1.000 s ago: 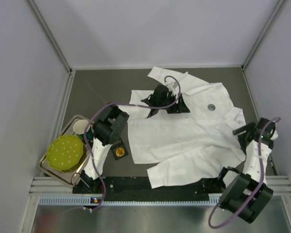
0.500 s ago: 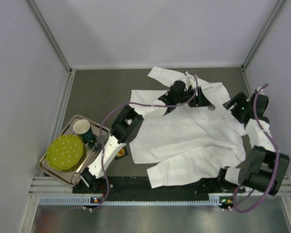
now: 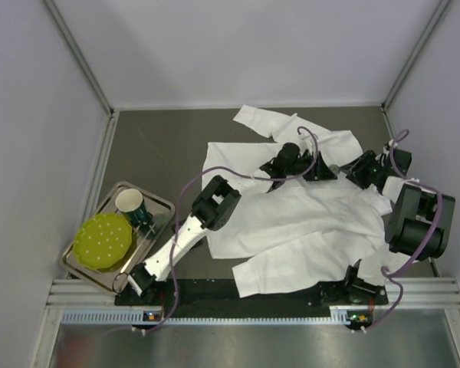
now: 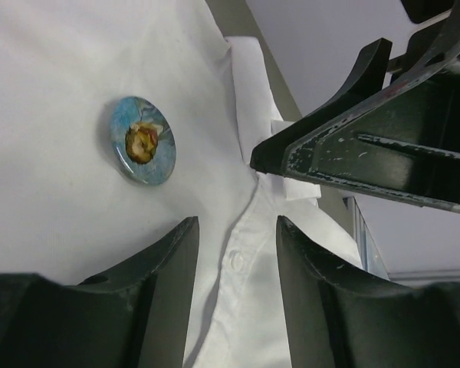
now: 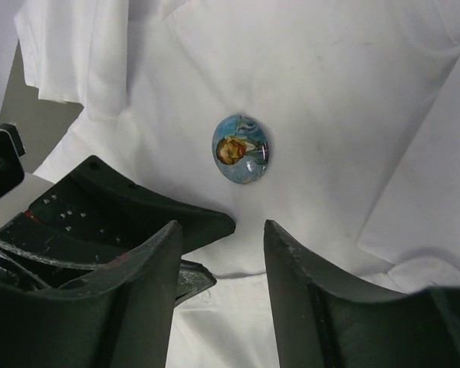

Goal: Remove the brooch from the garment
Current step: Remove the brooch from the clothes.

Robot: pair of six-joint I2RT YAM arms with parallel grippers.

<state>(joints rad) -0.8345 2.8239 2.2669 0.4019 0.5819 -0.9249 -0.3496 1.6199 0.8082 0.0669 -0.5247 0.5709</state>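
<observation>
One white garment (image 3: 291,222) lies spread front-up across the dark table (image 3: 161,146). Its long axis runs left to right, with the collar pointing to the robot's right and the hem to the left. One sleeve reaches toward the far wall and the other toward the near edge.

Two arms meet over the chest area, at the far right of the shirt. At the near left corner sits one metal tray (image 3: 165,205) holding one green dotted disc (image 3: 102,241) and one cup (image 3: 129,202).

The left gripper (image 4: 234,230) hangs just above the button placket, its jaws parted and nothing between them; one white button (image 4: 231,261) shows in the gap. The right gripper (image 5: 220,230) faces it from the collar side, jaws likewise apart and empty, with only cloth beneath.

Between and just beyond the two sets of fingers is the single brooch (image 5: 241,149). It is a round blue badge with a yellow-orange figure, lying flat and face-up on the chest near the collar. Neither gripper touches it. Being round, it shows no long axis.
</observation>
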